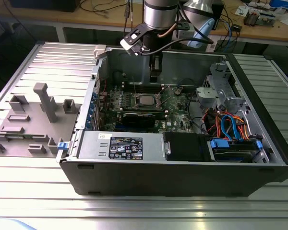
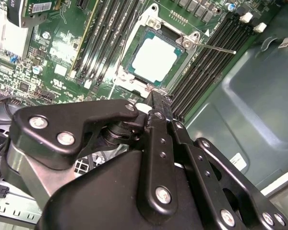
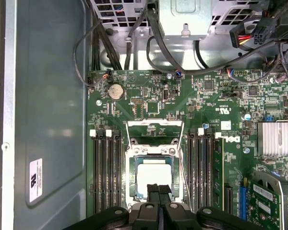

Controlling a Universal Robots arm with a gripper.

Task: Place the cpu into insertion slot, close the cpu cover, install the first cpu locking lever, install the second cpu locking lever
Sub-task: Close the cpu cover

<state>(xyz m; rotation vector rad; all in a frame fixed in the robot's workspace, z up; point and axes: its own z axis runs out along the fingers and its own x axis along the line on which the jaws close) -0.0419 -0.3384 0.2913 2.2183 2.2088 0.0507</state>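
1. Gripper (image 3: 158, 188) jaws were pressed together in both wrist views, holding nothing, poised just over the socket's edge.
2. The cpu (image 3: 154, 176) lay flat in the insertion slot (image 3: 133, 165) on the green motherboard (image 3: 149, 96).
3. The cpu cover (image 3: 153, 151) stood open, exposing the silver top.
4. A thin lever rod (image 2: 216, 47) stuck out sideways over the memory slots (image 2: 206, 62).
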